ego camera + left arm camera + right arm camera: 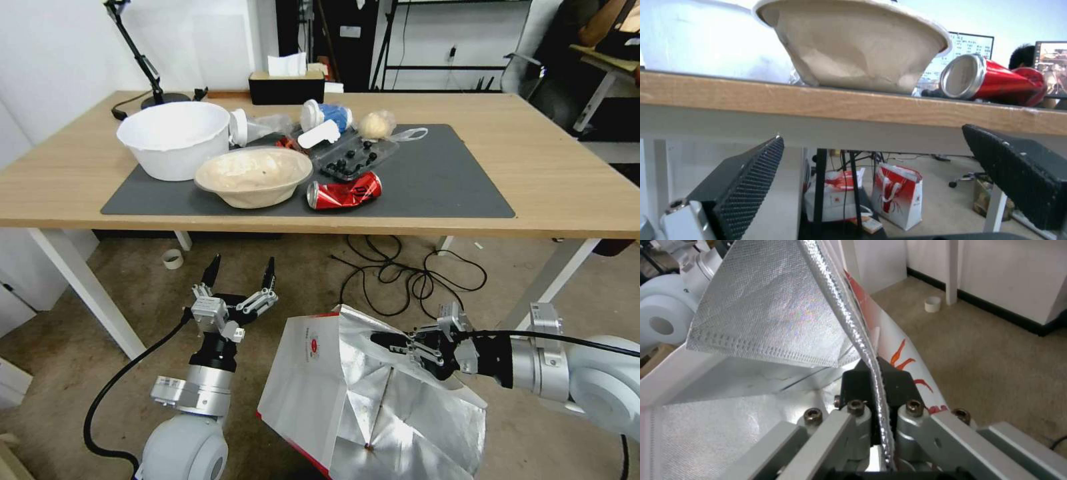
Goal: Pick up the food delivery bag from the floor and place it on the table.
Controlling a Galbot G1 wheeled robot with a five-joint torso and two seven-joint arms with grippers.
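Below the table (pixel 560 193), off the floor (pixel 80 347), my right gripper (pixel 390 342) pinched the bag (pixel 320 387) rim; the bag leaned, mouth opening rightward. My left gripper (pixel 240 273) gaped empty, near cables (pixel 400 273).

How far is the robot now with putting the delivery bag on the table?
Done: the right gripper is shut on the foil rim of the food delivery bag. In hand: the bag hangs tilted below the table edge. The left gripper is open, holding nothing, under the table. Left: raising the bag and setting it on the tabletop.
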